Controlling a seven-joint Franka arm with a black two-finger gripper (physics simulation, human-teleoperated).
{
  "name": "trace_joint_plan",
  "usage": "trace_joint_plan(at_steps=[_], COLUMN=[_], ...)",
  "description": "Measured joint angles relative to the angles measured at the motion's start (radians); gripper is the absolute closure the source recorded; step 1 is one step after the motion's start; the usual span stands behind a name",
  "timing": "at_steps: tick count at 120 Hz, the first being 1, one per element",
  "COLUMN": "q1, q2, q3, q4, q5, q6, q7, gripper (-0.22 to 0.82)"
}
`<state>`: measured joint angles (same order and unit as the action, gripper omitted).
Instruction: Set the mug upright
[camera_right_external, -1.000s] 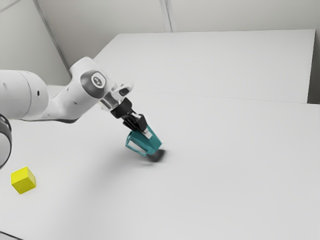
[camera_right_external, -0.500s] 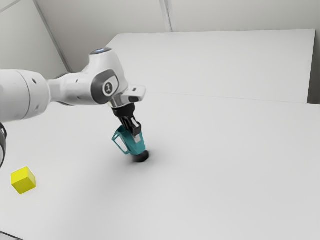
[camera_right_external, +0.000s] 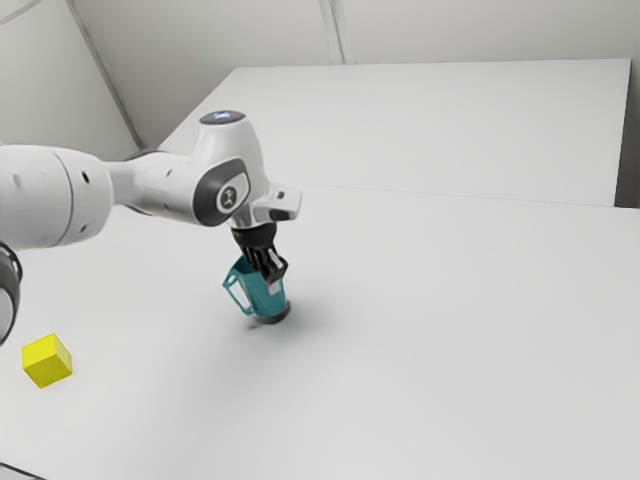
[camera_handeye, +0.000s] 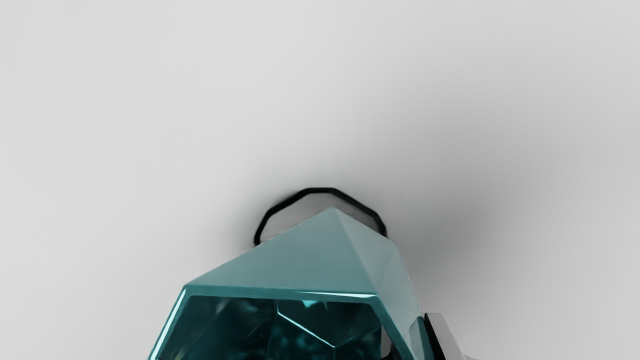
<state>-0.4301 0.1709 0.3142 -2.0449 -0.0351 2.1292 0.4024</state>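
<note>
One mug (camera_right_external: 258, 292), near upright, farther and toward the exterior view's right from the cube (camera_right_external: 47, 361), wall pinched in gripper (camera_right_external: 272, 281); letting go with base unseated might topple it.

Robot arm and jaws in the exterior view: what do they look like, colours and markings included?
The arm is white and rounded, with a dark grey panel bearing a small pale emblem and a dark disc marked in blue. The jaws are black, with pale grey pads.
</note>
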Motion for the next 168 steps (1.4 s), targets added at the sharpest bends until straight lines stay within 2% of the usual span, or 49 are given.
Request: trace_joint_plan(at_steps=[34, 60, 72, 86, 110, 143, 156, 168], q1=[0.000, -0.004, -0.006, -0.006, -0.006, 0.010, 0.135, 0.166], q2=[0.024, 0.023, 0.016, 0.002, -0.040, -0.094, -0.106, -0.110], q3=[-0.005, -0.004, -0.004, -0.004, -0.004, -0.005, -0.117, -0.145], q4=[-0.009, -0.007, 0.000, 0.005, 0.027, 0.088, 0.148, 0.227], q5=[0.011, 0.017, 0.025, 0.030, 0.033, 0.044, 0.063, 0.079], q6=[0.022, 0.024, 0.024, 0.024, 0.024, -0.011, -0.064, -0.138], q7=[-0.043, -0.053, -0.056, -0.059, -0.066, -0.089, -0.102, -0.121], gripper=[0.78, 0.33, 0.21, 0.12, 0.05, 0.01, 0.01, 0.00])
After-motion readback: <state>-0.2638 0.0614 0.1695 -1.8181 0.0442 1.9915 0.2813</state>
